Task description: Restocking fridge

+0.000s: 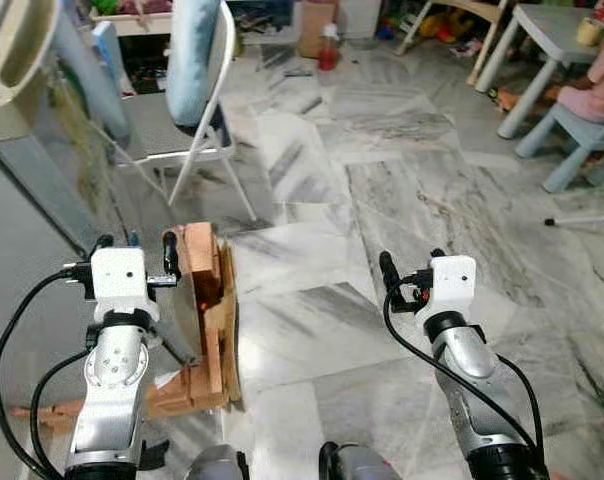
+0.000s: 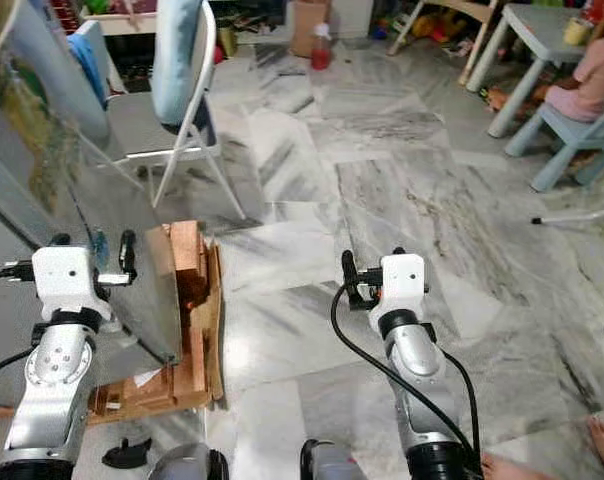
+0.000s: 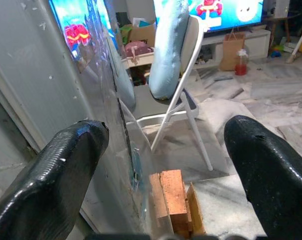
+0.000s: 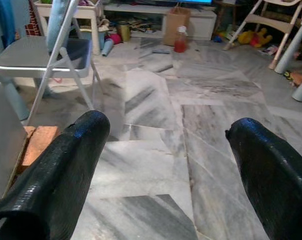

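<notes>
The fridge door (image 1: 67, 175) is a grey, reflective panel that stands on my left. Its free edge (image 3: 125, 120) runs between the two fingers of my left gripper (image 1: 137, 241), which is open and straddles that edge without clamping it. In the left wrist view one black finger (image 3: 66, 165) lies on the door's side and the other on the room's side. My right gripper (image 1: 412, 262) hangs open over the marble floor (image 1: 382, 200) with nothing between its fingers (image 4: 66, 165).
Orange bricks and cardboard (image 1: 207, 295) lie at the door's foot. A white folding chair (image 1: 197, 100) with a blue cushion stands behind them. A red bottle (image 1: 328, 48) and a box are far back. A person in pink (image 1: 597, 85) sits at a small table at the right.
</notes>
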Robot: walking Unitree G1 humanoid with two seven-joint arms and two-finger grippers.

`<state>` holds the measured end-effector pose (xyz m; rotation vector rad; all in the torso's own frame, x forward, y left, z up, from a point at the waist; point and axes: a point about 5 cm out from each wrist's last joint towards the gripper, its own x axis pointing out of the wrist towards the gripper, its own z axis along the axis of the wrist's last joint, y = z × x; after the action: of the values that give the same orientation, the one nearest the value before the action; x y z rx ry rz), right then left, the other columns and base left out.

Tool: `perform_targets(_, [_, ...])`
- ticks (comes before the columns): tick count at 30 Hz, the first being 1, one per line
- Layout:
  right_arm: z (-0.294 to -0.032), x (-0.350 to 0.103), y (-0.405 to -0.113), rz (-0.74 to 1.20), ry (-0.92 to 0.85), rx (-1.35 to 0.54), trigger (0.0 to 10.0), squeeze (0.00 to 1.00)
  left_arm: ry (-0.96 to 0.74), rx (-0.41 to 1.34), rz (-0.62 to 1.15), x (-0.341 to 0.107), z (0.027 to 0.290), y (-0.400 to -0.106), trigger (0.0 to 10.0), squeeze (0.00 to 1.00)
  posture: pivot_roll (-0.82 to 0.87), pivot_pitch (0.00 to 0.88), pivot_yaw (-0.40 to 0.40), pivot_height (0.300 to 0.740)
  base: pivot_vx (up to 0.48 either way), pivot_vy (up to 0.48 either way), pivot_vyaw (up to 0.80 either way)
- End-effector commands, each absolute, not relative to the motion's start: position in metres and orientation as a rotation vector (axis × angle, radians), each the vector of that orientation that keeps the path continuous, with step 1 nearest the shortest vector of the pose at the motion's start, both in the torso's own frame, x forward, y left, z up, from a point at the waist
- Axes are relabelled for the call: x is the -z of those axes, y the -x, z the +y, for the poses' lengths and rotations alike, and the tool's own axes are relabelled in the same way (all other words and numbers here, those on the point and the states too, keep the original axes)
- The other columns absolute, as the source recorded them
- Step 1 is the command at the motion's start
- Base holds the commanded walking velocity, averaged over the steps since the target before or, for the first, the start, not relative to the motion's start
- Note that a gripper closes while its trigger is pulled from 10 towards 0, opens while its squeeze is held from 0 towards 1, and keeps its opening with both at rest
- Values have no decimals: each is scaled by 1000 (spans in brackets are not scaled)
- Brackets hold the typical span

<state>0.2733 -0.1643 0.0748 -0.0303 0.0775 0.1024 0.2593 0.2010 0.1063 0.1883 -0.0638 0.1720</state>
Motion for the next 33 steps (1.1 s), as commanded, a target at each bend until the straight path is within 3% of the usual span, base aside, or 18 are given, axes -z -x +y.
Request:
perform_targets(1, [-166, -72, -273, 92, 34, -104, 10000, 0, -197, -220, -42, -103, 209, -258, 10000, 0, 129, 76, -5, 740, 0, 0, 0])
perform_targets(20, [-162, -67, -270, 133, -1, -141, 10000, 0, -244, -236, -49, -105, 217, -266, 10000, 0, 125, 88, 1, 740, 0, 0, 0])
perform_targets(30, [-155, -69, -262, 134, 56, -260, 10000, 0, -285, -218, -45, -104, 225, -286, 10000, 0, 100, 87, 4, 740, 0, 0, 0])
perform_targets(33, [-141, -78, -253, 104, -39, -427, 10000, 0, -333, -195, -35, -101, 222, -295, 10000, 0, 101, 88, -2, 740, 0, 0, 0])
